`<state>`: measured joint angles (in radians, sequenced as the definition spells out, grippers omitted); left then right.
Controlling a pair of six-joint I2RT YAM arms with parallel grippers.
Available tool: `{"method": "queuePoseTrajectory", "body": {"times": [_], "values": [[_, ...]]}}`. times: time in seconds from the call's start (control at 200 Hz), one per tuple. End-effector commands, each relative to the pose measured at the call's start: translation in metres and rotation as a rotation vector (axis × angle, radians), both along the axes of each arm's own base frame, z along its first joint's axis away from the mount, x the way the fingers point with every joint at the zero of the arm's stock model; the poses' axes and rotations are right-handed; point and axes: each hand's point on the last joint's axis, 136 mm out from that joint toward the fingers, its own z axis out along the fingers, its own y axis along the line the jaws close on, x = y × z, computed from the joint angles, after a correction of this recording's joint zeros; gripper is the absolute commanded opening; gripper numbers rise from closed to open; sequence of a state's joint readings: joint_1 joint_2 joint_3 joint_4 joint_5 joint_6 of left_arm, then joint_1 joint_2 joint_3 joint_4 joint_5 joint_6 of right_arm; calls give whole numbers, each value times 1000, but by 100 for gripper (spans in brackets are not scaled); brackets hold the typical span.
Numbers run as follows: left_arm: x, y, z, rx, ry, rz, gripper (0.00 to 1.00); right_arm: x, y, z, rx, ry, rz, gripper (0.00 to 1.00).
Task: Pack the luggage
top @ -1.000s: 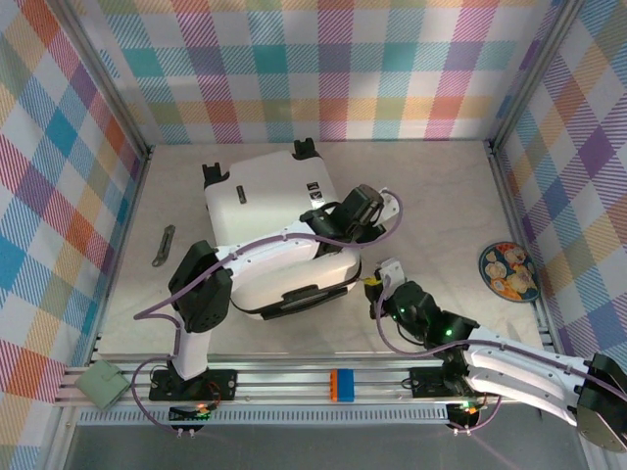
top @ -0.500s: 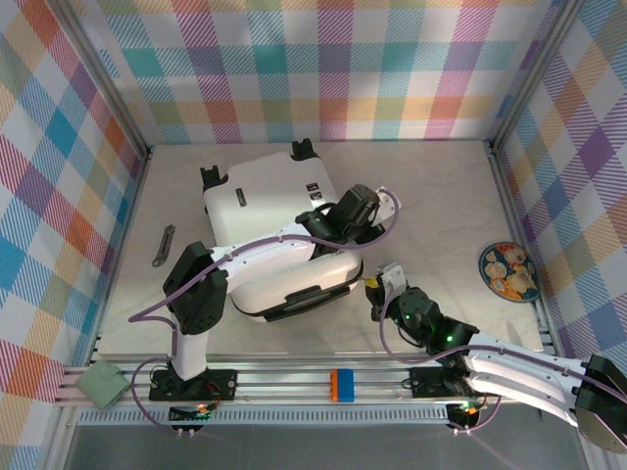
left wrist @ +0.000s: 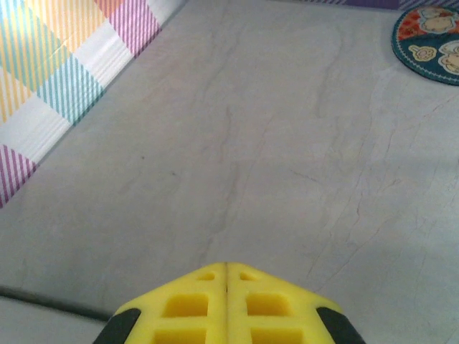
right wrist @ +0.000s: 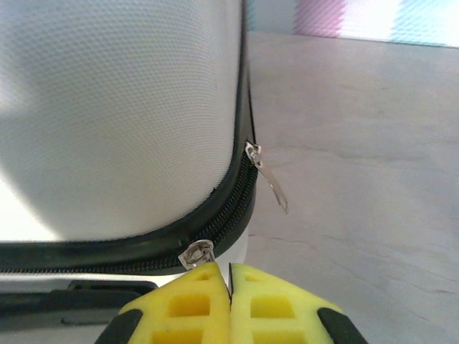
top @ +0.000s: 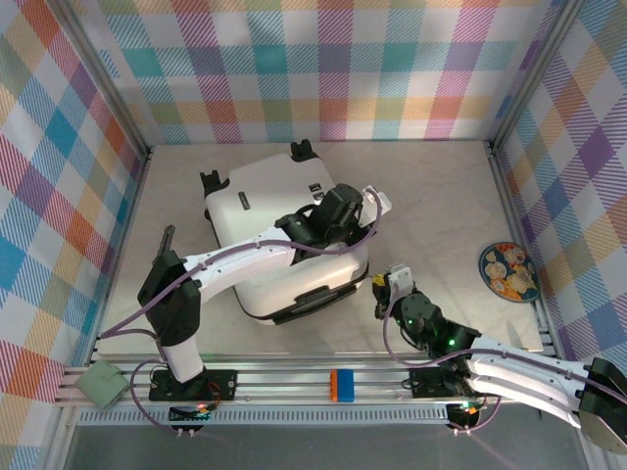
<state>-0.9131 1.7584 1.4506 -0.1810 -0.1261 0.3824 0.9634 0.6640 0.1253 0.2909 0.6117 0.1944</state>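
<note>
The luggage, a white hard-shell suitcase with black wheels, lies closed in the middle of the table. My left gripper is over its right edge, and in the left wrist view its yellow fingertips are pressed together with nothing between them. My right gripper is at the suitcase's near right corner. In the right wrist view it is shut on the tab of a zipper pull on the black zipper track. A second zipper pull hangs free further along the track.
A patterned round plate sits on the table at the right, seen also as the plate in the left wrist view. A dark strip lies left of the suitcase. Plaid walls close three sides.
The left arm's elbow swung left and its wrist shifted left over the lid. The suitcase turned slightly. The right gripper edged right along the corner, still closed.
</note>
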Motion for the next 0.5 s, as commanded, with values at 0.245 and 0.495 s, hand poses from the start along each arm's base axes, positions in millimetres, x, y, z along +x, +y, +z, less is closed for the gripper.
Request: {"method": "queuePoseTrajectory", "body": {"times": [0.245,0.495], "values": [[16,134,-27,206,169,458,12,20,-3,32,-44,-60,-37,0],[1,253,12,21,215,898,51,17,7,29,-53,-31,20,0]]}}
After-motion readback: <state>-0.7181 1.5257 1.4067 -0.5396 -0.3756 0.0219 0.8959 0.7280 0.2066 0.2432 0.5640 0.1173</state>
